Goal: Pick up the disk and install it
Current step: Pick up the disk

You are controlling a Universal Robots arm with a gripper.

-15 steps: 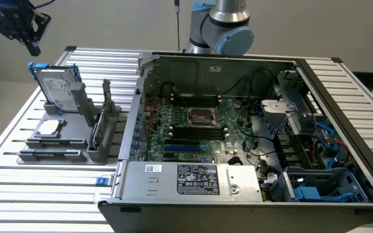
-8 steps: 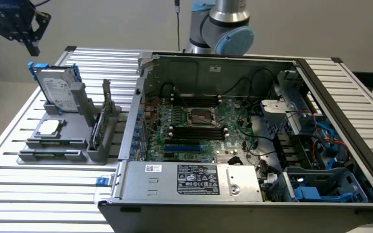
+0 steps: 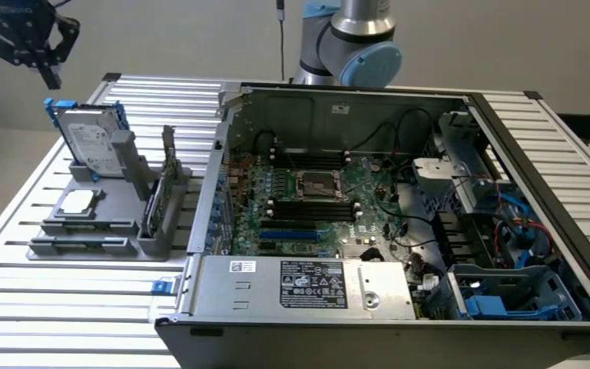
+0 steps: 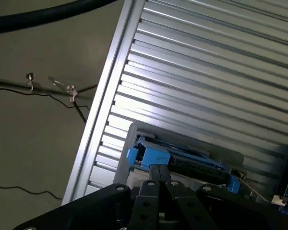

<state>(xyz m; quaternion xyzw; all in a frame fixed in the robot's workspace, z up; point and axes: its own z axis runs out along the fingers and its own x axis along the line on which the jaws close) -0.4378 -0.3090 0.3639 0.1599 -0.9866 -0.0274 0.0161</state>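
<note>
Hovering well above the disk [image 3: 88, 142], the pincer [image 3: 48, 75] has its fingers pressed together on nothing. The disk stands upright in a grey stand [image 3: 82, 244] on the surface [image 3: 39, 315]. If it came down unspread, it would likely strike the blue frame's top edge and tip the disk.

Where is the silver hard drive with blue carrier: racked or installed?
Racked: hard drive stands on edge in the grey holder, outside the computer case.

The disk [image 3: 90, 138], silver-grey, white-labelled and blue-framed, stands on edge, tilted, in a grey holder [image 3: 126, 160].
</note>
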